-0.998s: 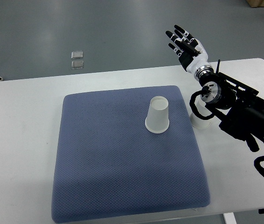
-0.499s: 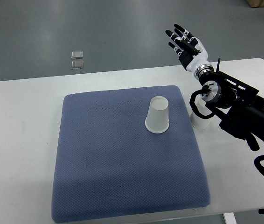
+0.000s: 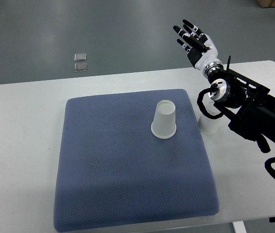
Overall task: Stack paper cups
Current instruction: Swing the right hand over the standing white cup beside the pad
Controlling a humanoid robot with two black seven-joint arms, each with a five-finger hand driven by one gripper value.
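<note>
A white paper cup stands upside down on the blue-grey mat, right of its middle. A second white cup sits on the white table just off the mat's right edge, partly hidden under my right forearm. My right hand hangs beyond the table's far edge, above and behind both cups, fingers spread and holding nothing. The left arm does not show.
The white table carries the mat. Two small clear squares lie on the grey floor behind the table. My black right arm crosses the table's right part. A brown box corner shows at the top right.
My right hand has risen slightly toward the far side, uncovering a bit more of the second cup. A dark object at the left edge has gone from view. The cups have not moved.
</note>
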